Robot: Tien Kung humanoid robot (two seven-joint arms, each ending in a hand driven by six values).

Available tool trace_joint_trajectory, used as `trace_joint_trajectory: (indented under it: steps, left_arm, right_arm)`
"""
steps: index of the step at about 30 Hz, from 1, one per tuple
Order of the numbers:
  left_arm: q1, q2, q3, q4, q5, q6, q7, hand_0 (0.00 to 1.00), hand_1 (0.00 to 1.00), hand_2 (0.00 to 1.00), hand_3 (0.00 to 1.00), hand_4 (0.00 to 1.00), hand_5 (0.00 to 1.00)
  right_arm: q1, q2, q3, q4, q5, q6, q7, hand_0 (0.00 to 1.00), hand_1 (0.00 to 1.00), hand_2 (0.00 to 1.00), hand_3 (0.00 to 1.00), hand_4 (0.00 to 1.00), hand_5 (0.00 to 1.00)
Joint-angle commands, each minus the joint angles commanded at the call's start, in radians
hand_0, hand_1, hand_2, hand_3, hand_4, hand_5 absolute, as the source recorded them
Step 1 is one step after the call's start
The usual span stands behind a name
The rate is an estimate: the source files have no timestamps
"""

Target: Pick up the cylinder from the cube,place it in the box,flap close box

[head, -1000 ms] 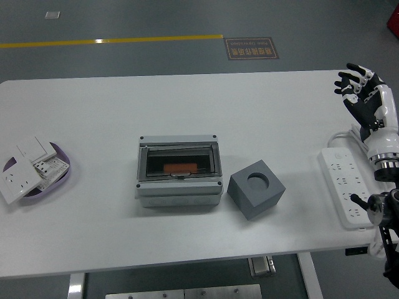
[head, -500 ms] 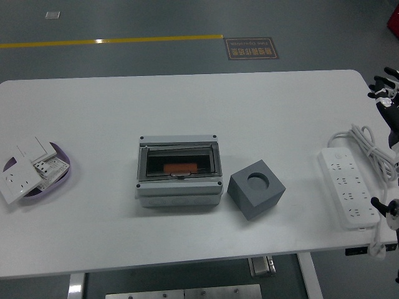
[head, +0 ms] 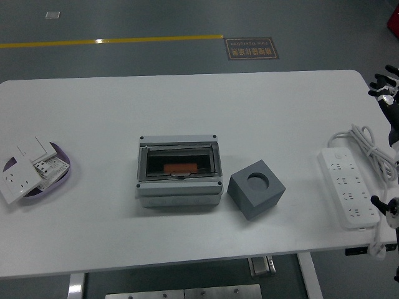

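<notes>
Matt grey cube (head: pixel 256 189), smooth plastic box (head: pixel 179 172), glossy white power strip (head: pixel 349 186)

The right hand (head: pixel 388 93) shows only at the picture's right edge, past the far right corner of the white table (head: pixel 187 112), its dark fingers (head: pixel 379 81) spread and holding nothing. Just below it lies a white power strip (head: pixel 348 187) with a coiled cable. Well to its left stands a grey cube (head: pixel 255 189) with an empty round hole on top, and beyond that a grey box (head: pixel 179 171), its clear flap shut over an orange cylinder (head: pixel 179 167). Farthest from the hand, a purple dish (head: pixel 62 174) holds white switches.
</notes>
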Motion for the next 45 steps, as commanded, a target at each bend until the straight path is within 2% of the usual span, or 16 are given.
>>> trace_joint_trajectory:
  steps: [24,37,45]
  left_arm:
    - [-0.001,-0.002,-0.008,0.0,0.001,0.003,0.005,0.636,0.659,0.569,0.629,0.71,0.304]
    - [0.007,0.0,-0.011,0.0,-0.002,0.004,0.007,0.636,0.659,0.569,0.629,0.71,0.305]
    - [0.011,-0.004,-0.021,0.0,0.007,0.004,0.013,0.636,0.659,0.569,0.629,0.711,0.304]
  right_arm:
    - [0.0,0.01,-0.007,-0.012,-0.003,0.007,-0.003,0.591,0.606,0.642,0.673,0.694,0.288]
    - [0.007,0.019,-0.032,-0.049,0.042,0.012,0.017,0.589,0.606,0.644,0.671,0.698,0.292]
    - [0.02,0.022,-0.059,-0.038,0.05,0.016,0.019,0.589,0.607,0.643,0.672,0.7,0.292]
